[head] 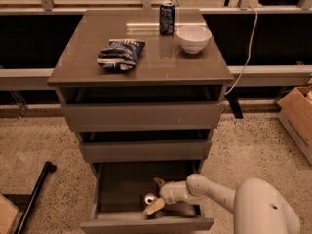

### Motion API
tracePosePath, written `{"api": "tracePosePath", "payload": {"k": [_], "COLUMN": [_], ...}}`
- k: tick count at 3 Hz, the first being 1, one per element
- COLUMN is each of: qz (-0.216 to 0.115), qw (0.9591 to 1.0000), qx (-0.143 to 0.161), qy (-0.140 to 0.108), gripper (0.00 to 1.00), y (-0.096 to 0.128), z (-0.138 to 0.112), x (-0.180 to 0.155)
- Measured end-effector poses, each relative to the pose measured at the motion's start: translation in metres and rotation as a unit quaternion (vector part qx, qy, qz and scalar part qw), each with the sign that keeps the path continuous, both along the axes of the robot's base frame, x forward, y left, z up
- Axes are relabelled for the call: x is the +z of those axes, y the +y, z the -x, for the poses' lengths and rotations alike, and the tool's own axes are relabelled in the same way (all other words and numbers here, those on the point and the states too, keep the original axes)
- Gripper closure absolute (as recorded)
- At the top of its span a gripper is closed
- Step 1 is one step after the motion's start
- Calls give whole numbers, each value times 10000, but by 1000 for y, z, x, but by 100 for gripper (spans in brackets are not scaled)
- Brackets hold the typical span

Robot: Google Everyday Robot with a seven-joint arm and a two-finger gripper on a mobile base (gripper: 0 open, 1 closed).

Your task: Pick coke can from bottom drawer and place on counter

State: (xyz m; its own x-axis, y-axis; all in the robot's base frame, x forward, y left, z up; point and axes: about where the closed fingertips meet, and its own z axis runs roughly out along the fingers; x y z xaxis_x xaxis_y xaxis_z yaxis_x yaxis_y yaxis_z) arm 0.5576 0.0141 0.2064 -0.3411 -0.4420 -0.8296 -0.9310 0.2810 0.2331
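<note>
The bottom drawer (146, 225) is pulled open at the foot of the cabinet. The coke can (148, 198) lies inside it, with only its silver top and a bit of its body showing. My gripper (151, 196) reaches into the drawer from the right. Its fingers are open, one above the can and the tan one (154, 206) below it, so the can sits between them. The counter (146, 69) is the glossy top of the cabinet, far above the gripper.
On the counter are a dark blue can (166, 18), a white bowl (193, 38) and a chip bag (120, 54). The two upper drawers stand slightly open. A cardboard box (298, 116) stands on the floor at right, and a black pole (34, 199) lies at left.
</note>
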Motion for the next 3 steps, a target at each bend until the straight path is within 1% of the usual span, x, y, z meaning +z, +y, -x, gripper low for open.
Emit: {"api": "tracePosePath", "payload": {"k": [1,2,3], "qz": [-158,-224,-221], "qw": [9998,9994,9994], "qx": [18,38,22], "qy": [118,252,269], "gripper": [18,43,65], "y": [10,15,14], "z": [-5,-2,-1], "x": [-16,-27,-27]}}
